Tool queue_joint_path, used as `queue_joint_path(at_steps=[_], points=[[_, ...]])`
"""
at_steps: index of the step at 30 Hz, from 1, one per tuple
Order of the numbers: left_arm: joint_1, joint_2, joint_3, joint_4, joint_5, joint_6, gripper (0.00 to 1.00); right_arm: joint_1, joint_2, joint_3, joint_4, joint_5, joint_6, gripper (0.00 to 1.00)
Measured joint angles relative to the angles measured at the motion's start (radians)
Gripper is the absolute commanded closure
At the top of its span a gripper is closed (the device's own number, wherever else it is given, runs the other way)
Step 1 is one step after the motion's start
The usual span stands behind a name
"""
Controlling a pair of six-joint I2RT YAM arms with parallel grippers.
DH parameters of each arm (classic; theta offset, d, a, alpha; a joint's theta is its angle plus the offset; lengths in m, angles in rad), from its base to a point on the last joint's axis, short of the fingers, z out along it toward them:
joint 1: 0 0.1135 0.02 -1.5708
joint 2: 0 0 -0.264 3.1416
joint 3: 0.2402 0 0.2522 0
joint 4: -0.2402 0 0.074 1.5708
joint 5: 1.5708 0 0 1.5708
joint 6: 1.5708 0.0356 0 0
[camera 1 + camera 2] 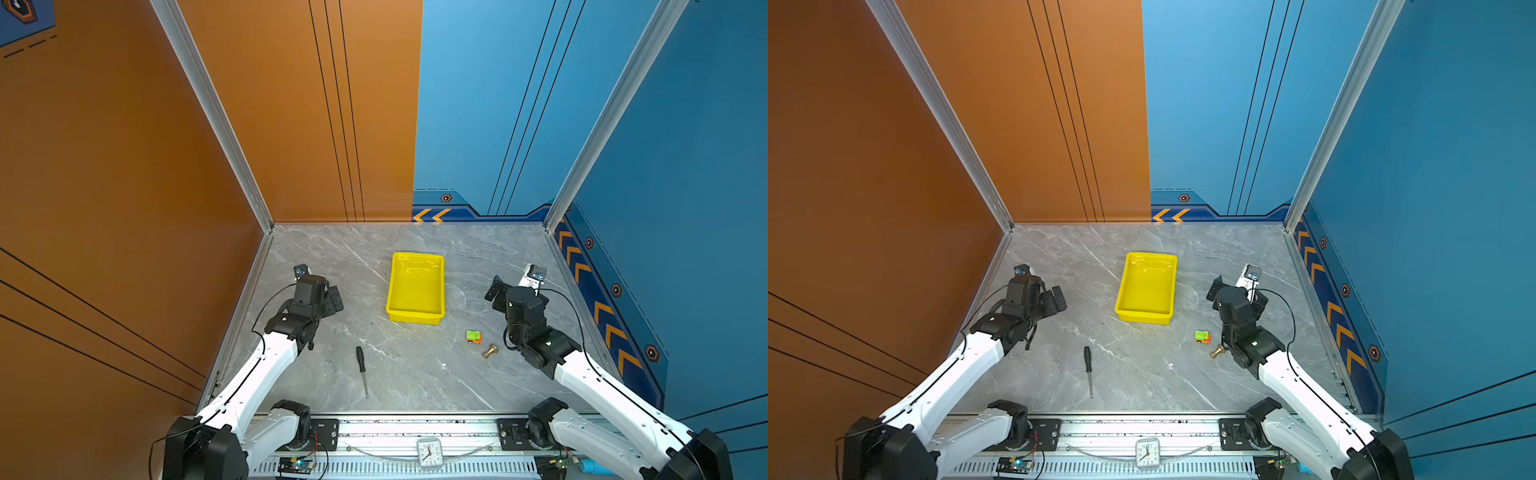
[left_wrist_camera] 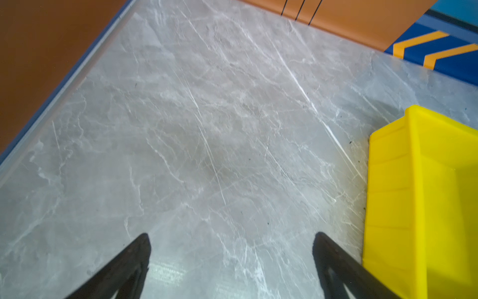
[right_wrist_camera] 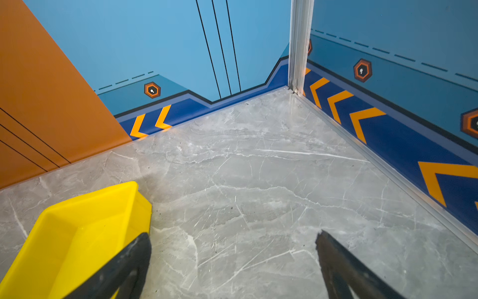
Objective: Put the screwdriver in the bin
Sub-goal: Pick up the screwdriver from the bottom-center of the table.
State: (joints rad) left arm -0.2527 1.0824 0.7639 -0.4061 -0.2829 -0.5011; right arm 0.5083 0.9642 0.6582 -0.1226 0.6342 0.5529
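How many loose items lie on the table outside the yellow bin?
3: screwdriver toward the left arm's side; toy car and brass fitting beside the right arm. Arms may hide more.

Between the left pincer [image 2: 232, 235] and the right pincer [image 3: 233, 233], both black, the bin [image 1: 415, 291] is glossy bright yellow. The screwdriver [image 1: 360, 361], nearer the left pincer, has a black handle and a silver shaft. Close by the right pincer, the toy car [image 1: 473, 336] is green and orange, the fitting [image 1: 489, 351] brass-coloured. The table [image 1: 340, 266] is grey marble with white veins.
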Motion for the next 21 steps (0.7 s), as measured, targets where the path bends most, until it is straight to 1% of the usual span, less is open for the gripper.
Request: queue_joint_path(at_steps=[3, 7, 12, 17, 21], points=[[-0.036, 0.039, 0.044, -0.089, 0.012, -0.021, 0.02, 0.067, 0.039, 0.033, -0.1, -0.005, 0.079, 0.0], [-0.076, 0.057, 0.052, -0.183, 0.054, -0.024, 0.02, 0.14, 0.121, 0.098, -0.199, -0.037, 0.129, 0.0], [-0.151, 0.104, 0.084, -0.294, 0.103, -0.023, 0.02, 0.249, 0.243, 0.212, -0.245, -0.058, 0.124, 0.0], [-0.199, 0.128, 0.086, -0.353, 0.164, -0.047, 0.0, 0.364, 0.311, 0.278, -0.256, -0.059, 0.087, 0.0], [-0.225, 0.128, 0.07, -0.376, 0.187, -0.078, 0.05, 0.437, 0.335, 0.286, -0.27, -0.058, 0.072, 0.0]])
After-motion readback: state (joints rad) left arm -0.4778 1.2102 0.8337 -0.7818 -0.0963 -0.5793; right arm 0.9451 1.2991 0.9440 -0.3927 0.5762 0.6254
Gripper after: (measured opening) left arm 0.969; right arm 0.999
